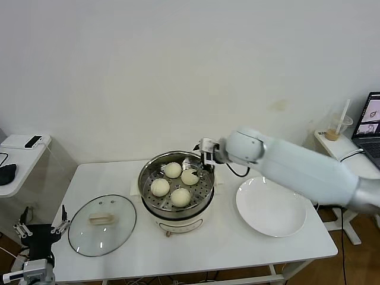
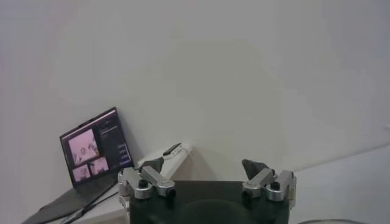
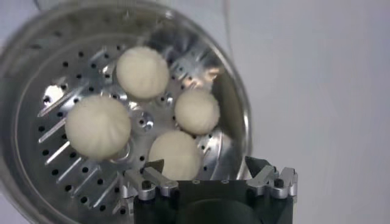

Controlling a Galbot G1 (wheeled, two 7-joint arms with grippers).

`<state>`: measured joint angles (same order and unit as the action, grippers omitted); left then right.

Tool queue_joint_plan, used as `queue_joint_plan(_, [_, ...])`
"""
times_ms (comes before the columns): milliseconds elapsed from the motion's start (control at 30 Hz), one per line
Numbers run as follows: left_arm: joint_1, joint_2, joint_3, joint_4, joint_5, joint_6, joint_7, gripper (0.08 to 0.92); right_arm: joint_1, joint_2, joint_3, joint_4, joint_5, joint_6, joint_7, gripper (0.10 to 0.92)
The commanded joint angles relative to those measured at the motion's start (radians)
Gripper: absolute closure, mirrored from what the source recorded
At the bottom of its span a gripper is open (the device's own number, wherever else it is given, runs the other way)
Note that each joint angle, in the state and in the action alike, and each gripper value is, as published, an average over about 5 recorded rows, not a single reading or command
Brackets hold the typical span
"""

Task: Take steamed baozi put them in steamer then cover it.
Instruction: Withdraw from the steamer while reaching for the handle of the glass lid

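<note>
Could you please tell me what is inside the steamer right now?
Four steamed baozi sit on the perforated tray inside the steamer. The cover lies on the table beside it. Whatever is beneath the tray is hidden.

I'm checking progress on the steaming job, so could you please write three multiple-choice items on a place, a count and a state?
1. Where does the cover lie?
A. on the steamer
B. on the table, on the steamer's left
C. on the plate

2. How many baozi sit in the steamer?
A. two
B. three
C. four

3. What is the right gripper holding?
A. nothing
B. a bun
C. the lid

Answers:
1 B, the lid rests flat on the table.
2 C, four buns on the perforated tray.
3 A, its fingers are open above the rim.
</note>
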<state>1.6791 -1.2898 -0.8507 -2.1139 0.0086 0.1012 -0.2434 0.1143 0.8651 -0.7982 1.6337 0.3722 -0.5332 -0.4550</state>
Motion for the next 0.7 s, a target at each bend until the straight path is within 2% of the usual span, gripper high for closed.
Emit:
queue_joint_plan(33, [-0.002, -0.002, 0.013, 0.001, 0.003, 0.000, 0.003, 0.177, -0.608, -0.175, 0.548, 0.215, -0.099, 0.232, 0.295, 0.203])
queue_joint_plan(200, [-0.009, -0.008, 0.023, 0.010, 0.019, -0.002, 0.021, 0.177, -1.029, -0.081, 0.976, 0.237, -0.271, 0.420, 0.277, 0.203])
queue_joint_plan(400, [-0.022, -0.006, 0.028, 0.058, 0.099, -0.025, 0.017, 0.177, -1.352, 0.107, 1.357, 0.245, -0.329, 0.613, 0.245, 0.203])
queue_joint_plan(567, [-0.017, 0.021, 0.037, 0.129, 0.370, -0.075, 0.008, 0.177, -1.504, 0.297, 1.546, 0.248, -0.317, 0.685, 0.226, 0.203])
queue_joint_plan(700, [0.002, 0.038, 0.038, 0.181, 0.629, -0.106, 0.006, 0.177, -1.565, 0.363, 1.593, 0.243, -0.318, 0.696, 0.239, 0.203])
